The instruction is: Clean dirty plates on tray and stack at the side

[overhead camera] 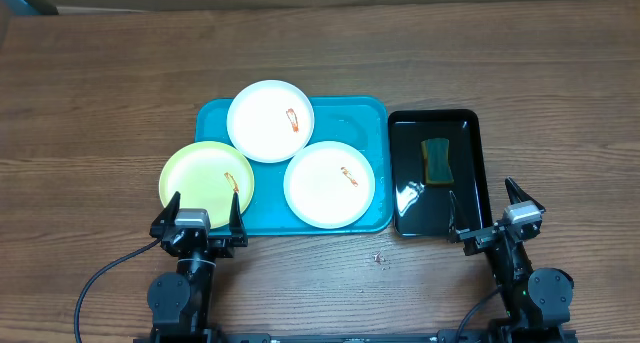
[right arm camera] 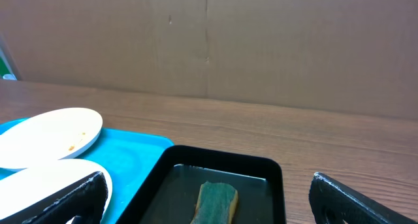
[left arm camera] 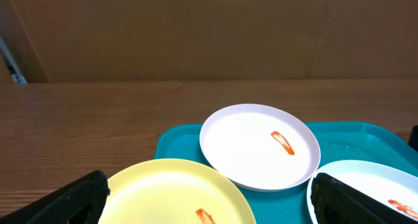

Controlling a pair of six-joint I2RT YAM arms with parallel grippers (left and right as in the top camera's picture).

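Wood-grain table, brown cardboard wall behind.

Three plates crowd the blue tray; only its upper right corner is bare. The black tray stands just at its right. Wide open table lies at left and top of the frame.

This looks like a robotics lab bench: two black robot arms with a trailing black cable sit at a wood-grain tabletop backed by plain brown cardboard sheets.
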